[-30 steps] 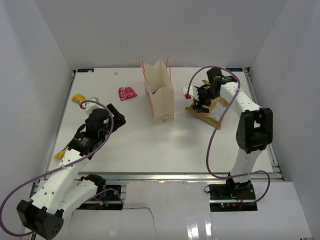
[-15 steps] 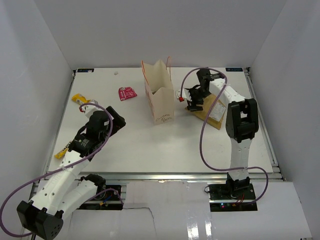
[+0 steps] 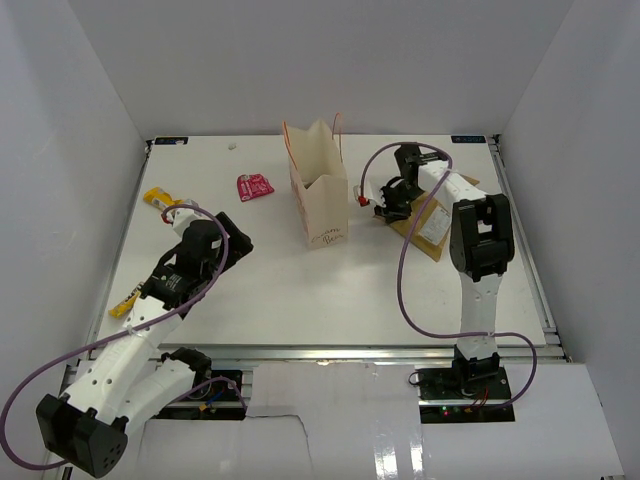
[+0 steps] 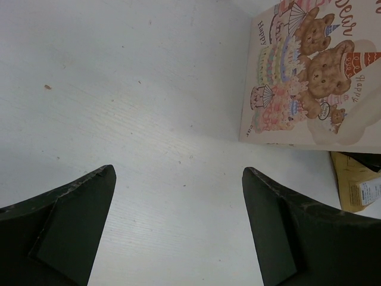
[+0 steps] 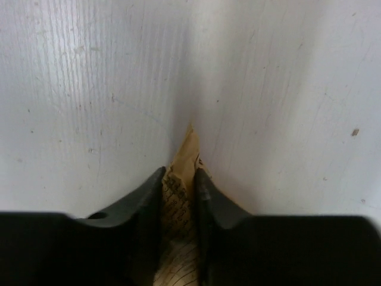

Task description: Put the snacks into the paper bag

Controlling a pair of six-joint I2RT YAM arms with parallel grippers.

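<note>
The cream paper bag (image 3: 320, 195) stands upright at mid-table; its printed side (image 4: 303, 71) shows in the left wrist view. Right of it lies the brown-gold pouch (image 3: 428, 225), and my right gripper (image 3: 386, 206) is shut on its near-left edge. In the right wrist view the two fingers pinch a crinkled fold of the pouch (image 5: 183, 156) at the right gripper (image 5: 180, 174). A red wrapper (image 3: 254, 186) and a yellow wrapper (image 3: 158, 197) lie at the far left. My left gripper (image 3: 236, 236) hangs open over bare table, nothing between its jaws (image 4: 178, 173).
Another yellow packet (image 3: 122, 305) lies by the table's left edge, under the left arm. White walls close in the table on three sides. A corner of the pouch (image 4: 357, 187) shows past the bag in the left wrist view.
My right gripper has come down on the pouch and closed on its edge. The pouch shifted slightly. The left arm has hardly moved.
</note>
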